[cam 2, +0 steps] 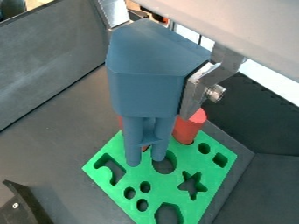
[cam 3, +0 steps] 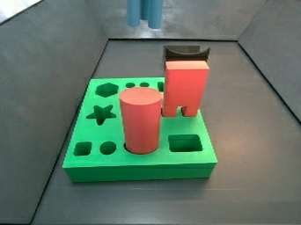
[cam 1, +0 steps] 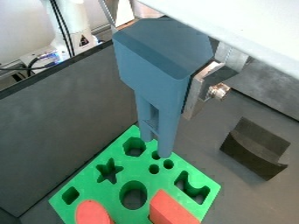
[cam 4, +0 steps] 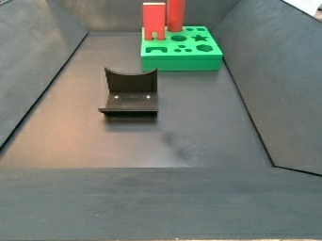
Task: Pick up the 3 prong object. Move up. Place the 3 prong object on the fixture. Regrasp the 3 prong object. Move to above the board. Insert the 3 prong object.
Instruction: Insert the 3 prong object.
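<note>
Your gripper (cam 1: 187, 87) is clamped on the 3 prong object (cam 1: 158, 74), high above the board (cam 1: 100, 188). In both wrist views one silver finger (cam 2: 208, 80) presses flat on the side of the piece's body; the opposite finger is hidden behind it.

What matters for the coming move is that the piece hangs with its long axis vertical, prongs down, and the board lies straight below, well apart from the prong tips. In a side view only the three pale-blue prong ends (cam 3: 147, 10) dip in at the top edge, far above the slab. From the wrist views the prongs seem to point toward the round holes (cam 1: 162, 160) near the board's middle, but you cannot tell from these pictures whether they are lined up with them.

The piece is matt blue-grey plastic, a broad sloped block narrowing to three prongs. The board is a bright-green slab with sharp cut-outs: star (cam 3: 101, 112), hexagon (cam 3: 108, 88), square (cam 3: 185, 141), circles. Two smooth red pieces already stand in it, a cylinder (cam 3: 140, 119) and a taller block (cam 3: 185, 86) with a notch at its foot; mind both when you descend. The fixture (cam 4: 128, 92), dull black with a dipped top, sits empty on the dark floor, apart from the board.
</note>
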Controlling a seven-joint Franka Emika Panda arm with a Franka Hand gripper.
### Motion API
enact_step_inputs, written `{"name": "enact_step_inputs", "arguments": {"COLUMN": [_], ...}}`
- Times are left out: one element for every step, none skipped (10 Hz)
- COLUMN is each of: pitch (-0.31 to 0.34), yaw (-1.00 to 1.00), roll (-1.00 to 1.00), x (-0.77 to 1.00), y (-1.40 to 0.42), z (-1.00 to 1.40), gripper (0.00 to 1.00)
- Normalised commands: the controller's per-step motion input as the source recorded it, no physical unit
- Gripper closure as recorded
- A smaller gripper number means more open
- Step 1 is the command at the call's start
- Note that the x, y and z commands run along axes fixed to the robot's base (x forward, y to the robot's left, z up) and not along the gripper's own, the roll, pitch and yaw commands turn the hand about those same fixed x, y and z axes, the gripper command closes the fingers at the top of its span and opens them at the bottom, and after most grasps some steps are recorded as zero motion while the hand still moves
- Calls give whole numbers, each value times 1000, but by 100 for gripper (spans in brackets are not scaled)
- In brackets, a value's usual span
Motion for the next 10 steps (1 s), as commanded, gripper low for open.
{"name": "enact_step_inputs", "arguments": {"pitch": [-41, 17, 0, 0, -9, 0, 0, 0, 7, 74], "yaw": [-91, -306, -489, -563, -680, -829, -843, -909, -929, -806], "roll": [-19, -64, -144, -149, -136, -16, -23, -14, 0, -79], "x": [-94, 217, 180, 71, 0, 0, 0, 0, 0, 0], "y": [0, 140, 283, 303, 174, 143, 123, 69, 66, 94], "z": [-23, -194, -266, -300, -331, -306, -314, -317, -254, -343], "gripper": [100, 100, 100, 100, 100, 100, 100, 100, 100, 100]}}
